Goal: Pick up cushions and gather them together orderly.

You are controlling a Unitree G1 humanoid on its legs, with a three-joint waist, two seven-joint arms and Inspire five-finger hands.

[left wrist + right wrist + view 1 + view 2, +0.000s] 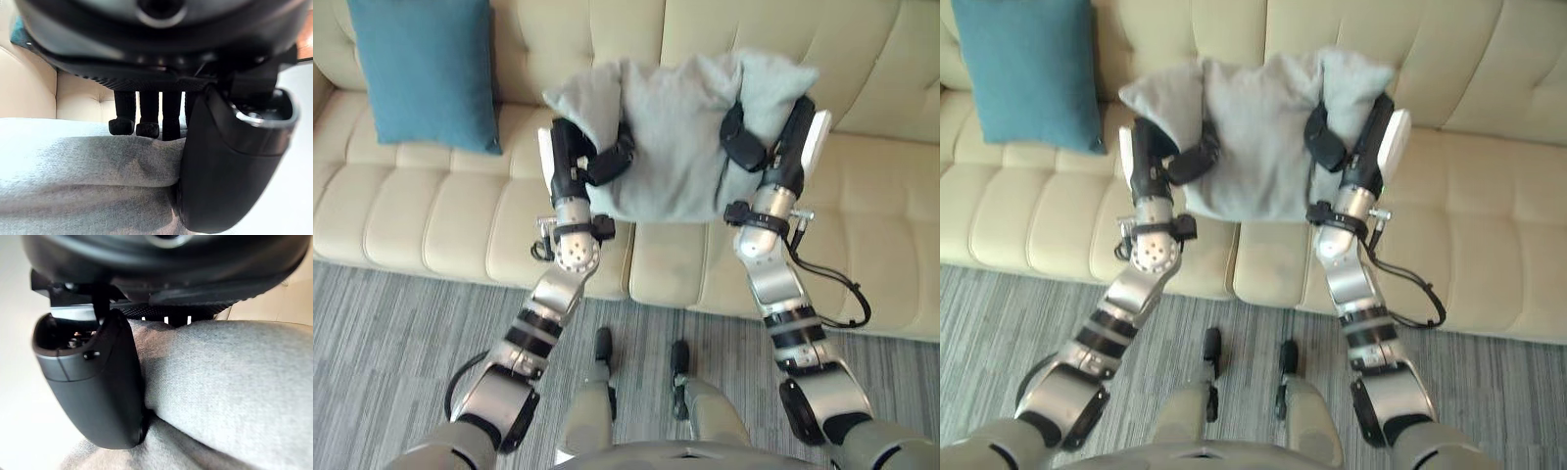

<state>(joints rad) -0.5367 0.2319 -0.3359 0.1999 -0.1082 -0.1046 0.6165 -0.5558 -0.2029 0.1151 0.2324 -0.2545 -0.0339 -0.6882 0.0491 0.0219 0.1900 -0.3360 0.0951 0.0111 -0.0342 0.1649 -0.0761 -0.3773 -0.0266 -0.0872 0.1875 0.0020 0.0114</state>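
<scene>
A grey cushion is held upright in front of the sofa's backrest, squeezed between my two hands. My left hand grips its left edge: the thumb presses the front and the fingers curl over the fabric behind. On the right edge, my right hand digs its thumb into the cushion, with the fingers wrapped behind it. A teal cushion leans against the backrest at the far left.
The cream tufted sofa spans the whole width, its seat bare between the teal cushion and the grey one and to the right. Grey striped carpet lies in front of it.
</scene>
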